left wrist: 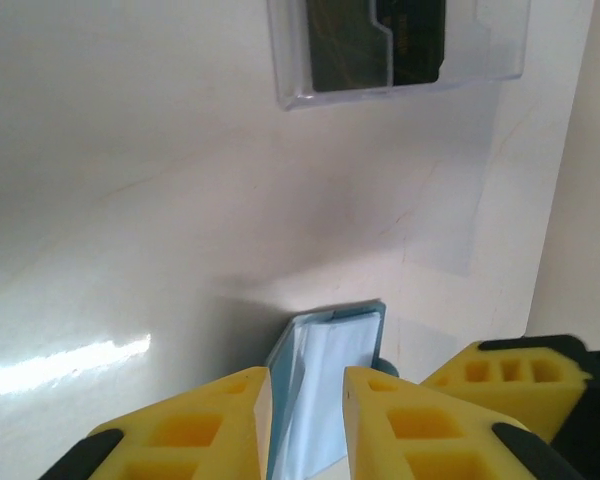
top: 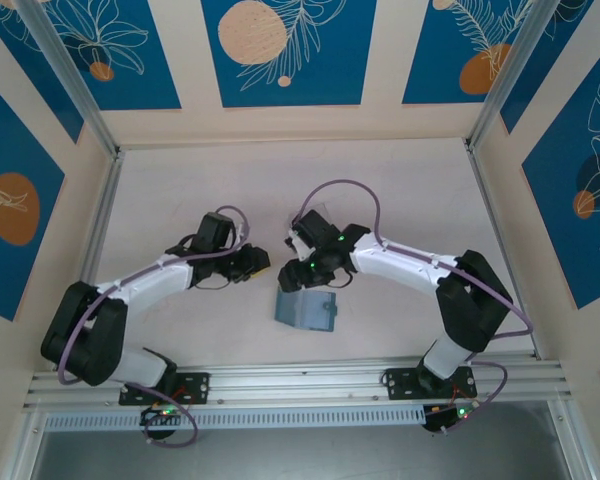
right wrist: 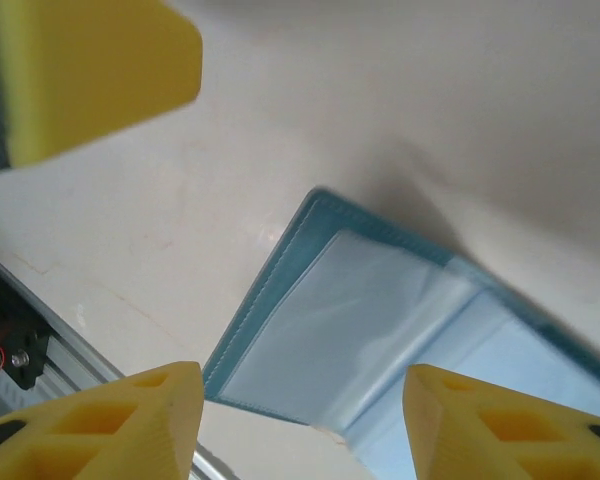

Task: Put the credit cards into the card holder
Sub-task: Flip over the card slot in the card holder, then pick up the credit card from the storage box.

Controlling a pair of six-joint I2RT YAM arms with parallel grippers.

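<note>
Close to the near rail (top: 300, 372), the card holder (top: 306, 308) lies spread, presumably to bare its pockets. The right end effector (right wrist: 300, 395) hangs open over it; the left end effector (left wrist: 308, 388) shows a narrow gap framing its edge, grip impossible to tell. Beyond, credit cards (left wrist: 380, 40) sit in a clear box (left wrist: 485, 50) amid bare worktop (top: 410, 200).

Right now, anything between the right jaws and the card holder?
Nothing visible. The card holder lies open on the table, straight ahead of the open right gripper. The left gripper hovers beside it, not between.
</note>
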